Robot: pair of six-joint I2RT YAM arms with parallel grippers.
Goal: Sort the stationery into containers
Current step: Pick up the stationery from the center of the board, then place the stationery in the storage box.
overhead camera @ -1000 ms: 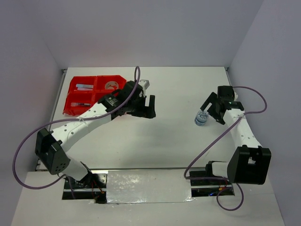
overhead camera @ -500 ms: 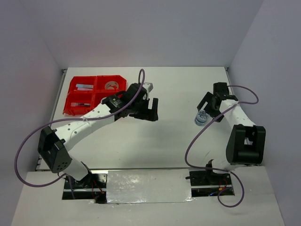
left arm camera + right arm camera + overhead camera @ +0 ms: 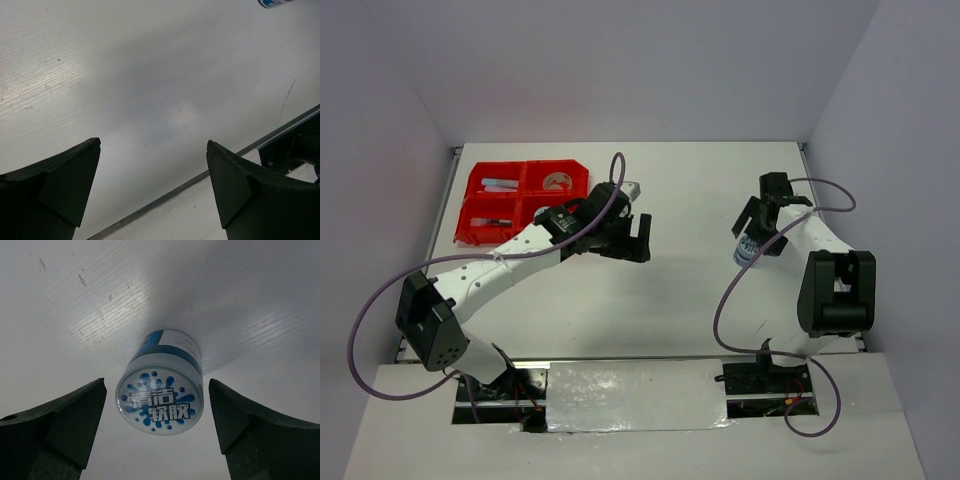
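Note:
A round blue-white tub (image 3: 747,251) stands upright on the white table at the right. In the right wrist view the tub (image 3: 160,390) sits between my right gripper's (image 3: 157,410) open fingers, with a gap on each side. In the top view my right gripper (image 3: 757,228) hovers just above it. The red four-compartment bin (image 3: 520,200) lies at the far left and holds tape rings and small sticks. My left gripper (image 3: 632,238) is open and empty over the table's middle, to the right of the bin. The left wrist view shows my open left gripper (image 3: 152,165) over bare table.
The tub's edge shows at the top right of the left wrist view (image 3: 272,3). The table's near edge with a dark rail (image 3: 280,142) runs under the left fingers. White walls enclose the table at the back and sides.
My right gripper has swung left and settled over the tub. My left arm drifted slightly right, then back a little. The tub has not moved.

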